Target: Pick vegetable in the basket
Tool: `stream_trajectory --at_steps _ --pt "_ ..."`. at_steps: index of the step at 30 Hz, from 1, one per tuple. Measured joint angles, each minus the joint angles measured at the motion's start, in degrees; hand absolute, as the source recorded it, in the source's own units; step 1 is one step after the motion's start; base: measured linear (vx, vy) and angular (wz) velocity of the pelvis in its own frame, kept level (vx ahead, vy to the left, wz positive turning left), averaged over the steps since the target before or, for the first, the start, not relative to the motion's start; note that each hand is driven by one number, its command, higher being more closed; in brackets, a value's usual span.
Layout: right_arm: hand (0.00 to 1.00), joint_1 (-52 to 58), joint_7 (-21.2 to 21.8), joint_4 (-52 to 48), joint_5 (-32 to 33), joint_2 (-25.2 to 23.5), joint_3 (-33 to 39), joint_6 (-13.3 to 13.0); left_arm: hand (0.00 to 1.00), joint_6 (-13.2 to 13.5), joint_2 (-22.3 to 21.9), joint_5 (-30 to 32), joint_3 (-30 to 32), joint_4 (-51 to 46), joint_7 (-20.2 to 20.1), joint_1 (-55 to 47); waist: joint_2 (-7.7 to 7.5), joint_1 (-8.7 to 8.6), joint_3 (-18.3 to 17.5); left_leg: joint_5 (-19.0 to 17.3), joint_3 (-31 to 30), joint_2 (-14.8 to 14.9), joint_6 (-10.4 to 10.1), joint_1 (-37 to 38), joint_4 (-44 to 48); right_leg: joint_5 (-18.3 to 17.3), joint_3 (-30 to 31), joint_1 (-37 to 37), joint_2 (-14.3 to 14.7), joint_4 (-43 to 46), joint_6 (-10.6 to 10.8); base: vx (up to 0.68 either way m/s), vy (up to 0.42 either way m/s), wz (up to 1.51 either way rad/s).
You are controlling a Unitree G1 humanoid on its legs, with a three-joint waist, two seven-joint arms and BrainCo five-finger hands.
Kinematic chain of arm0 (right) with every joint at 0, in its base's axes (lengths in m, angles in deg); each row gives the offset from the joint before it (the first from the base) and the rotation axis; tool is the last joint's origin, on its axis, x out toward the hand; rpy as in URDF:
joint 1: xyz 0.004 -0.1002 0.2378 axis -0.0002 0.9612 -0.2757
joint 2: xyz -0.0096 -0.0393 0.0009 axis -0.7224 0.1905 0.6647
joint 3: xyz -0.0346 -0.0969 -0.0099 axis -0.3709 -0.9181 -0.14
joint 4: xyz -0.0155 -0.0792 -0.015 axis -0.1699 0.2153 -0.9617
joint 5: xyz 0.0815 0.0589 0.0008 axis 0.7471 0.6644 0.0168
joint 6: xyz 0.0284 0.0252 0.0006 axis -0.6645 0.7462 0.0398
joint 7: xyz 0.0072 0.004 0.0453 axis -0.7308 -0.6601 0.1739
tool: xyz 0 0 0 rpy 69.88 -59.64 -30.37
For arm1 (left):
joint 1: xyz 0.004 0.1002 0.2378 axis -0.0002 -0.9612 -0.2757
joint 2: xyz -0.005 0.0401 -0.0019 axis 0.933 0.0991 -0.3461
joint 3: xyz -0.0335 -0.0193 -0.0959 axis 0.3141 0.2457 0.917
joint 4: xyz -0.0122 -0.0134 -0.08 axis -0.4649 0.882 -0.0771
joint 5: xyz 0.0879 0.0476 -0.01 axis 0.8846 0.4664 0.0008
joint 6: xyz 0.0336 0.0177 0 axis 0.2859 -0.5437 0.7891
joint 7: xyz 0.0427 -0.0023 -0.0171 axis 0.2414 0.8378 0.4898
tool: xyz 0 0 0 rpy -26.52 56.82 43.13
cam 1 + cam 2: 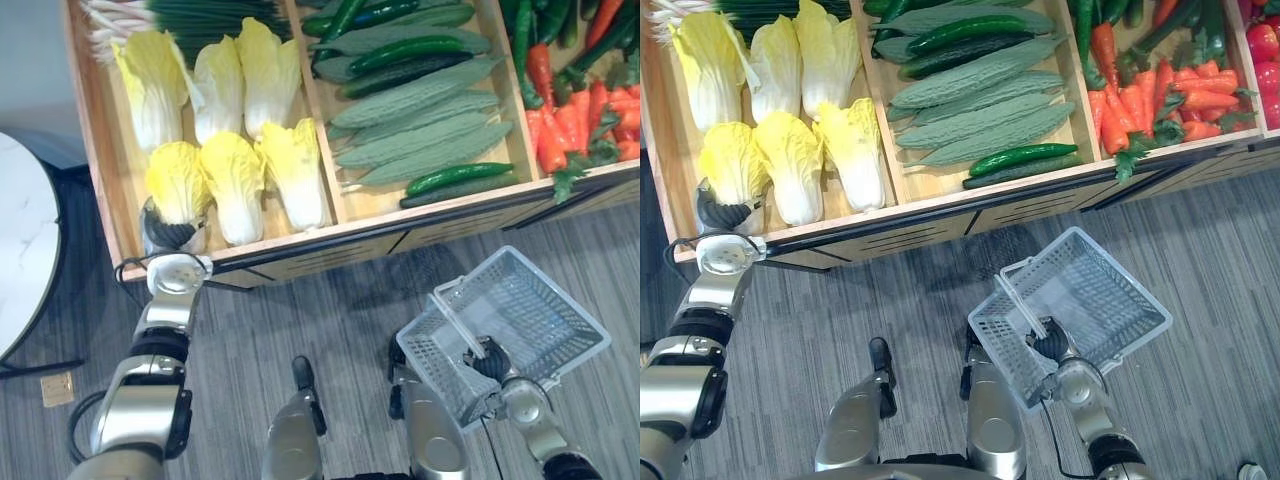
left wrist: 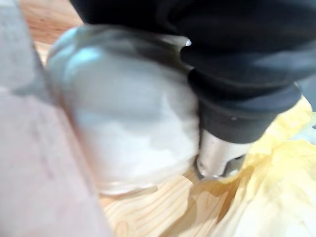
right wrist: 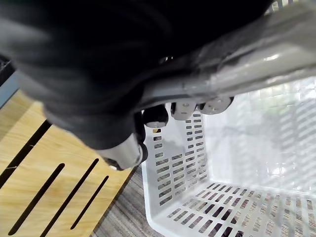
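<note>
Our left hand (image 1: 170, 232) is down in the front left corner of the light wooden display stand (image 1: 330, 235), its dark ribbed cover resting against the stalk end of the pale yellow, crinkle-leaved napa cabbage (image 1: 178, 180) that lies nearest that corner. From the wrist we see the cabbage's white base close against the hand, but we cannot tell whether the fingers are spread or closed on it. Five more cabbages (image 1: 240, 95) of the same kind lie in that left compartment, two beside the first along the stand's front edge and three behind. At the back of the compartment sits a bundle of green spring onions with white ends (image 1: 160, 15). Our right hand (image 1: 487, 362) is out in front of the stand, its dark-tipped fingers (image 3: 185, 109) curled tight round the grey bar handle (image 1: 455, 318) of the white plastic lattice basket (image 1: 540, 310). The basket hangs tilted over the grey striped carpet floor (image 1: 300, 310), well apart from the cabbage. In the stand's middle compartment lie long knobbly pale green bitter gourds (image 1: 420, 140) with dark green smooth cucumbers (image 1: 458, 177) among and before them. The compartment right of that holds orange carrots with green tops (image 1: 550, 140). To the left of the stand stands a round white marbled tabletop (image 1: 20, 250).
</note>
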Motion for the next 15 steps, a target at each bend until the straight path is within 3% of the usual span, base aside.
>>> stream_trajectory --at_steps 8,11,15 --pt "1.00 -2.2 1.2 0.4 -0.1 0.7 -1.2 0.0 1.00 -0.7 -1.3 -0.6 -1.1 -0.4 0.6 0.5 0.03 0.00 0.0 0.5 -0.3 -1.1 0.6 0.9 -1.2 0.5 -0.5 1.2 -0.9 -1.2 0.8 0.01 0.027 0.04" --pt "1.00 -2.3 1.1 0.5 -0.1 0.7 -1.1 -0.2 1.00 -1.3 -2.6 -0.8 -1.3 -0.6 2.9 0.3 0.07 -0.04 0.0 0.6 -0.4 -1.2 0.6 2.2 -1.8 0.5 -1.1 2.7 -1.0 -1.7 0.8 0.03 0.014 0.06" --pt "1.00 -2.1 1.2 0.6 -0.2 0.5 -1.1 -0.3 1.00 -1.3 -5.0 -2.9 -1.0 -4.1 9.3 -1.2 0.16 -0.01 -0.1 0.6 -1.2 -1.2 0.6 3.1 -2.0 0.5 -1.9 4.2 -1.0 -2.3 0.8 0.02 0.002 0.07"
